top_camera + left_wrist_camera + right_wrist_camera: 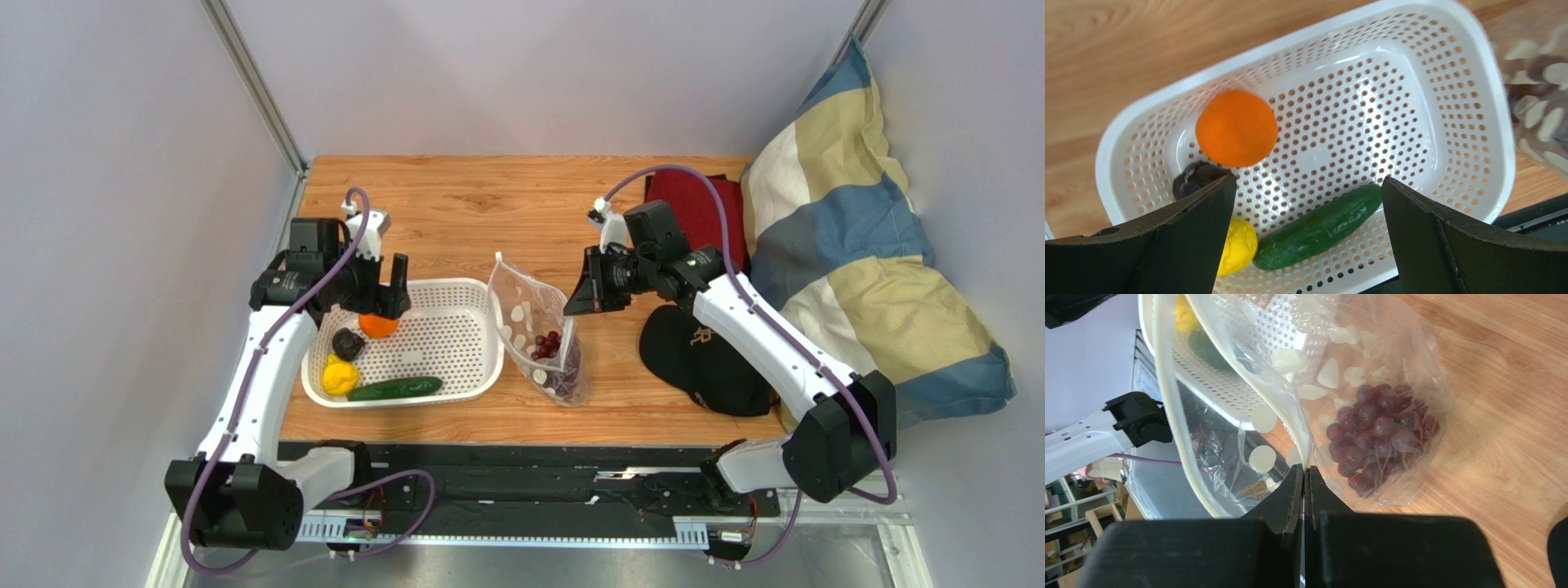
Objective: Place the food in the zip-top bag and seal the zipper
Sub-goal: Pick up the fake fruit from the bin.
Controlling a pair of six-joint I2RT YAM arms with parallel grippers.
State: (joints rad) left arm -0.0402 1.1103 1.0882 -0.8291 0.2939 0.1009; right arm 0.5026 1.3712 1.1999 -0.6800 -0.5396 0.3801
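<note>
Right wrist and top views show right fingers (1288,497) clamped on zip-top bag (1364,349); left fingers (1186,239) spread wide over basket (1502,141)

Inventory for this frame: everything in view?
round orange fruit: 1, orange, basket's far left
round dark purple fruit: 1, purple, beside it
yellow lemon: 1, yellow, basket's near-left corner
long green cucumber: 1, green, basket's near side
white perforated basket: 1, white, table's left
clear dotted zip-top bag: 1, clear, right of basket
dark red grape bunch: 1, red, inside bag
dark red cloth: 1, red, table's far right
black cap: 1, black, right of bag
striped pillow: 1, blue-cream, right edge
wooden table: 1, brown, underneath
left gripper: 1, black, open above basket
right gripper: 1, black, shut on bag
</note>
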